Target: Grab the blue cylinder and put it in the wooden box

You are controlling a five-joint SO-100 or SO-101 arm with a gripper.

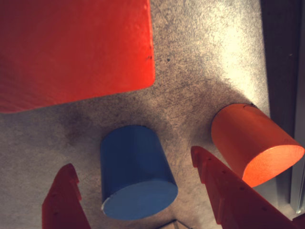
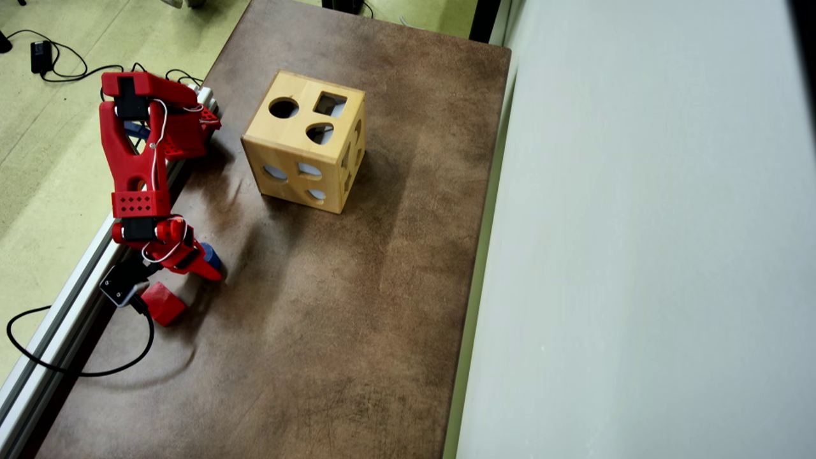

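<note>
Gripper (image 1: 136, 191) straddles the blue cylinder (image 1: 136, 176), fingers apart.

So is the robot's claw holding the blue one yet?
Gripper: open, one finger on each side of the blue cylinder, not shut on it, holding nothing.

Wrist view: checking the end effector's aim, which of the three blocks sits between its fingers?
The blue cylinder, standing upright between the open fingers; the orange-red rounded block lies outside them, the red cube beyond.
</note>
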